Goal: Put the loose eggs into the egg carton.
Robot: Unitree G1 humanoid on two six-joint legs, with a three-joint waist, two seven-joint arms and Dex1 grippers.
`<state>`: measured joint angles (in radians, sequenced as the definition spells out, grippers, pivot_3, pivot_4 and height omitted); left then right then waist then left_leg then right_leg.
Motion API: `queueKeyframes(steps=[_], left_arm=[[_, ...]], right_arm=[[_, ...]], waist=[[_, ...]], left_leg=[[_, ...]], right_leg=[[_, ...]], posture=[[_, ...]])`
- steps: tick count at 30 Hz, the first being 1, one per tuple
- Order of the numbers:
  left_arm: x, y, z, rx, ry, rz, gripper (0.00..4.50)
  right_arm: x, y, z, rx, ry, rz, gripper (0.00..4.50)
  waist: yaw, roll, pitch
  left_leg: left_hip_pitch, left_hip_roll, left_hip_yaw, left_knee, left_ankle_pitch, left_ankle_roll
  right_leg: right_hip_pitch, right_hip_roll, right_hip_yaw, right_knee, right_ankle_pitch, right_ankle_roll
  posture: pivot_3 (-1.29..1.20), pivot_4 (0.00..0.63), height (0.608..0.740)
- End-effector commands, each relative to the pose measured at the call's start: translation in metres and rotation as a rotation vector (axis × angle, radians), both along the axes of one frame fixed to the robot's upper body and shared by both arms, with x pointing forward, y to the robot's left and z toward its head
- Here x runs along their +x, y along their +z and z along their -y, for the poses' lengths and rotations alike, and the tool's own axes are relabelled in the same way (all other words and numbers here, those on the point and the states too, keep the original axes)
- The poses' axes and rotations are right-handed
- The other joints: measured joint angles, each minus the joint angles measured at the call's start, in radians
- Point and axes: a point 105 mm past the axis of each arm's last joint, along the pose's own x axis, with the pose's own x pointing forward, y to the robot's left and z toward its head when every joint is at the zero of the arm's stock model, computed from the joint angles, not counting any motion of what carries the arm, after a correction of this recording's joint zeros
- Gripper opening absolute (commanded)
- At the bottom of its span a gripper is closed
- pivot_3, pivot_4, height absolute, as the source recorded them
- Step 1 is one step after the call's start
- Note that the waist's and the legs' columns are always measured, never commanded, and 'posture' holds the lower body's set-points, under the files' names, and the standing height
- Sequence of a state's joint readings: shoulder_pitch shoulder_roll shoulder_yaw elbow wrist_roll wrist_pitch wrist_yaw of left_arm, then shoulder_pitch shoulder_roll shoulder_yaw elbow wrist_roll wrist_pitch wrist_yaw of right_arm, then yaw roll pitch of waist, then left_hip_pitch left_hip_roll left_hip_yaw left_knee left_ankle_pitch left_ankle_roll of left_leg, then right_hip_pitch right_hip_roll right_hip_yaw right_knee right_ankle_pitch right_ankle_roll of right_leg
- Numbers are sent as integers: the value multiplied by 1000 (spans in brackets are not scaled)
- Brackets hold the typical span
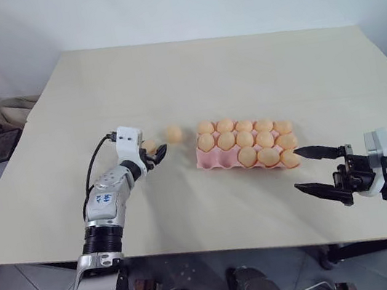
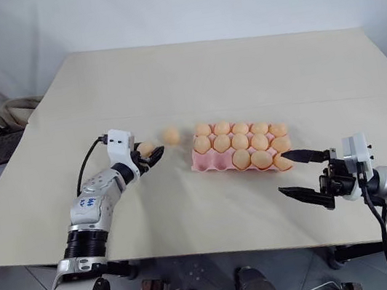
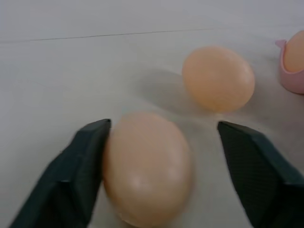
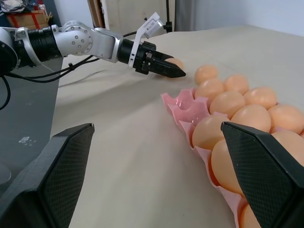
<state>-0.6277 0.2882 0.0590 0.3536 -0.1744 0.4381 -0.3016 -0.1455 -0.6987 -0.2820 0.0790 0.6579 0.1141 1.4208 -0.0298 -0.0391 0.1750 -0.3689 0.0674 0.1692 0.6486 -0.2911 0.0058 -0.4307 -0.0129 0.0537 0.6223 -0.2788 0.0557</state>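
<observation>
Two loose eggs (image 3: pixel 218 78) lie on the desk (image 1: pixel 189 212); left claw (image 3: pixel 156 166) brackets one, partly open; right claw (image 1: pixel 315 168) open, empty.

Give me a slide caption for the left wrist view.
Left gripper straddling a loose egg, one finger touching it; second egg lies beyond on the table.

Pale beige tabletop (image 1: pixel 211 208) under everything. Directly on it: pink egg carton (image 1: pixel 214 159), w/ two cups at its near-left corner bare, sitting between my left hand (image 1: pixel 157 155) and right hand (image 1: pixel 318 169). One loose egg (image 1: pixel 151 146) lies between left hand's fingers; another loose egg (image 1: pixel 173 133) just beyond them, toward carton.
</observation>
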Motion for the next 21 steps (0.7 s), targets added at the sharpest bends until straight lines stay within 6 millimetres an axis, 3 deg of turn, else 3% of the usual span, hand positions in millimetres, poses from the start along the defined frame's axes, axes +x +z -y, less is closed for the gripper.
queueKeyframes(steps=[1,4,14,21], left_arm=[[-1,12,6,15,-44,39,2554],[-6,18,12,-6,-81,55,1737],[-33,69,51,-34,-346,153,1737],[-49,81,94,-15,-590,151,1737]], right_arm=[[-2,12,3,-19,-11,51,4500],[-2,12,4,-20,-14,53,4500],[-6,16,4,3,6,73,4500],[-10,14,5,13,-4,83,4500]], waist=[[1,0,0],[1,0,0],[1,0,0],[1,0,0]], left_leg=[[0,0,0,0,0,0],[0,0,0,0,0,0],[0,0,0,1,0,-1],[0,0,0,1,0,0]], right_leg=[[0,0,0,0,0,0],[0,0,0,0,0,0],[0,0,0,1,0,0],[0,0,0,1,0,0]], posture=[[0,150,740],[0,150,740],[0,150,740],[0,150,740]])
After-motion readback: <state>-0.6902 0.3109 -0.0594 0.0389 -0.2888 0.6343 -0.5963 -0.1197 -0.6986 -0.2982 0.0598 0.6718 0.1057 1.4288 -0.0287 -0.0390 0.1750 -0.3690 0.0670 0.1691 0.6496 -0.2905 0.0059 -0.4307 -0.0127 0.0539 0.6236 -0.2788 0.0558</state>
